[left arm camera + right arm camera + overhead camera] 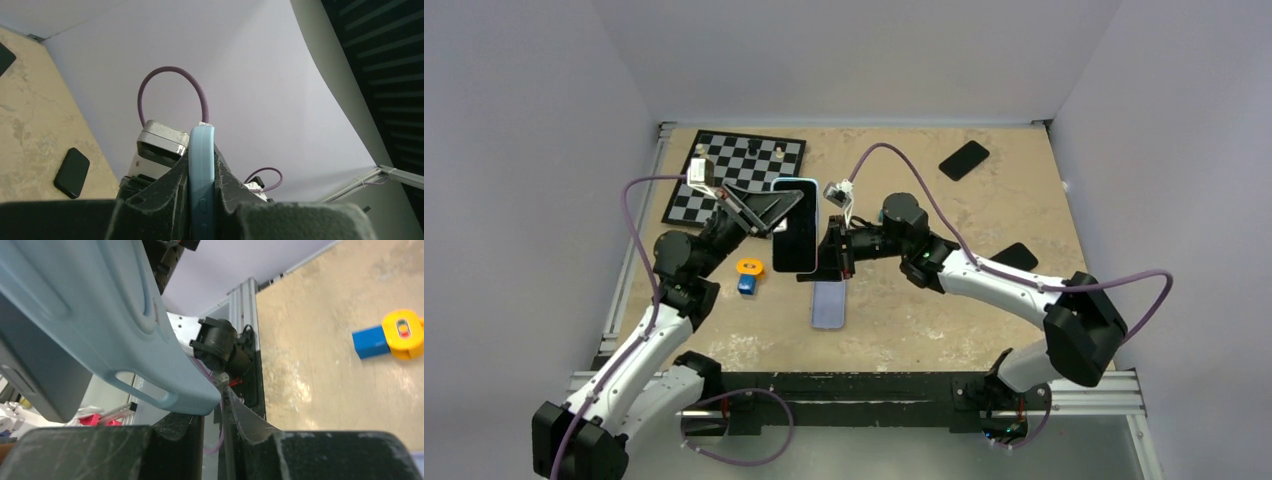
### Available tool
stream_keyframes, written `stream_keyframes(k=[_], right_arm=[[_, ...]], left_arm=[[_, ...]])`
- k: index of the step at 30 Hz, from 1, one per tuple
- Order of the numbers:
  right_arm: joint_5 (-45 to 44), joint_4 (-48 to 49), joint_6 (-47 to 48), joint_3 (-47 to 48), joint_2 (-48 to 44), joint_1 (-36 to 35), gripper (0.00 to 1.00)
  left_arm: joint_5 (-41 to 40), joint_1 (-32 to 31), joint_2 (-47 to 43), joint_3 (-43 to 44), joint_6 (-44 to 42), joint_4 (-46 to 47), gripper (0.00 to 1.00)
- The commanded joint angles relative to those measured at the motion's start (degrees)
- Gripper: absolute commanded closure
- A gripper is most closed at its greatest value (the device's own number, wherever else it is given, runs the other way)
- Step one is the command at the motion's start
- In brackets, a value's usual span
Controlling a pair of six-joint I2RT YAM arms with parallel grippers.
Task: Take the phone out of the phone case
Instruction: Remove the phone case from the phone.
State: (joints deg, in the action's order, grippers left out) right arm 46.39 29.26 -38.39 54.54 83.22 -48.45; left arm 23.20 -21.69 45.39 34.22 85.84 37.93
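The phone [792, 230], dark screen up, sits in a light-blue phone case [795, 181] and is held off the table at mid-table. My left gripper [772, 212] is shut on the case's left edge. In the left wrist view the case [202, 175] stands edge-on, clamped between the two fingers of the left gripper [202, 150], its side buttons showing. My right gripper [833, 250] is at the case's lower right edge. In the right wrist view a corner of the case [100, 315] sits at the tips of the right gripper [212, 405], whose jaws are nearly together.
A pale blue slab [828, 305] lies flat on the table below the grippers. Two black phones [964, 160] [1016, 256] lie at the back right and right. A chessboard [734, 170] with pieces is at the back left. An orange and blue toy [748, 276] is near the left arm.
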Motion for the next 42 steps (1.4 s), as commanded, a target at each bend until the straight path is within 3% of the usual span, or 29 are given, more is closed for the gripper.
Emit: stream_keyframes(k=[1,4,5,9,12,15,19,23,32,38,42], right_arm=[[-8.7,-15.2,2.2,2.9,0.6,3.0,1.00],[-8.2,-17.2,4.8,4.2,-0.3,3.2,1.00],[-8.2,-18.1,5.8,3.8,-1.2,3.2,0.95],[-10.8,-20.8,7.3,-1.0,-9.4,3.2,0.47],[-14.7,-23.3,5.4,-5.1,-16.6,3.2,0.35],[-16.1,-22.9,0.8,-8.3,-23.6,3.2,0.37],[-13.1,-15.1,-7.1,-9.9,-27.9,3.2,0.52],[-9.1,-9.8,-12.0,-8.4,-26.9,3.2,0.57],[-6.5,-1.2,-17.2,-7.5,-21.0,3.1,0.56],[-6.2,0.3,-17.7,-6.4,-19.3,2.7,0.67],[-6.3,0.5,-17.7,-6.6,-19.4,2.4,0.68]], left_arm=[[8.6,-2.7,1.8,1.8,11.5,15.3,1.00],[6.6,-2.7,0.7,0.7,10.2,13.1,1.00],[5.8,-2.7,0.0,0.6,8.5,11.0,1.00],[1.9,-2.6,-3.0,1.6,0.1,3.0,1.00],[-1.9,-2.5,-4.0,0.9,-4.5,0.2,1.00],[-4.0,-2.5,-3.3,0.1,-7.1,0.5,1.00],[-4.8,-2.5,-1.0,-1.3,-6.7,4.3,1.00],[-5.1,-2.5,0.2,-2.4,-5.7,6.5,1.00],[-5.1,-2.5,-0.4,-2.7,-5.5,6.3,1.00],[-5.0,-2.5,-0.2,-2.5,-5.4,5.3,1.00],[-4.8,-2.5,0.5,-2.3,-5.5,5.5,1.00]])
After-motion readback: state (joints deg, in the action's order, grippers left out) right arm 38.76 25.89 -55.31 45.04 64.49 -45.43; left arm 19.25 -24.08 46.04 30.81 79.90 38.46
